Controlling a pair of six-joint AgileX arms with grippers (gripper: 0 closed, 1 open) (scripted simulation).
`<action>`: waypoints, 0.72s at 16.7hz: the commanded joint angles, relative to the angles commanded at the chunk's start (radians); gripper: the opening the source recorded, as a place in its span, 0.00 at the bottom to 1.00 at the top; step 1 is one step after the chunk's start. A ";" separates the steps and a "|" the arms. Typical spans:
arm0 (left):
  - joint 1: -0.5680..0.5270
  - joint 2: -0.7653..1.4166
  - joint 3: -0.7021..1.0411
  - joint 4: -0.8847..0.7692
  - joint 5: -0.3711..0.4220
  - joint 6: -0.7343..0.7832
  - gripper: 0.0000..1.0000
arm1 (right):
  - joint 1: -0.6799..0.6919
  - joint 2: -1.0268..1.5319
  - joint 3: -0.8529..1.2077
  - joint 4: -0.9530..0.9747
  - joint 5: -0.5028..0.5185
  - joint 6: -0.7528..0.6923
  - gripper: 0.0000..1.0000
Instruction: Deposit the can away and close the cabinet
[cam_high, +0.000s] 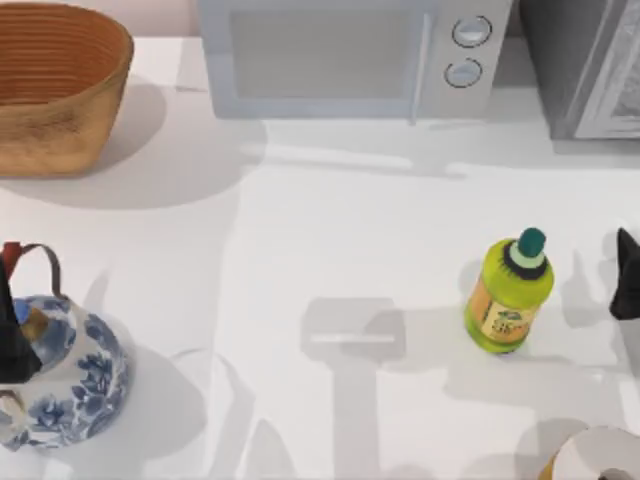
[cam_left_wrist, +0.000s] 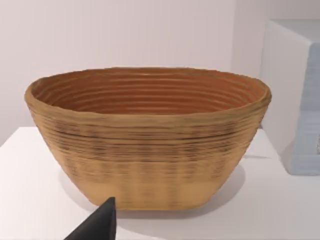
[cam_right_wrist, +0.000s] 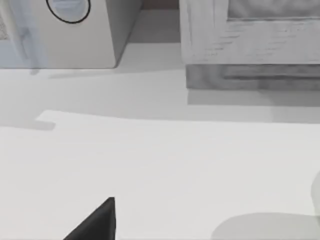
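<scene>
A round can with a pale top and a brownish side sits at the table's front right corner, cut off by the picture's edge. The grey wood-grain cabinet stands at the back right, and the right wrist view shows its front; whether it is open I cannot tell. My right gripper is a dark shape at the right edge, behind the can and apart from it, with one fingertip showing. My left gripper hangs at the far left over a teapot, one fingertip in view.
A green bottle stands left of the right gripper. A grey microwave lines the back. A woven basket sits at the back left and faces the left wrist camera. A blue-and-white teapot is at the front left.
</scene>
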 joint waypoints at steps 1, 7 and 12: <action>0.000 0.000 0.000 0.000 0.000 0.000 1.00 | -0.021 0.080 0.010 0.068 -0.009 -0.009 1.00; 0.000 0.000 0.000 0.000 0.000 0.000 1.00 | -0.159 0.444 0.072 0.409 -0.048 -0.064 1.00; 0.000 0.000 0.000 0.000 0.000 0.000 1.00 | -0.210 0.526 0.093 0.500 -0.057 -0.079 1.00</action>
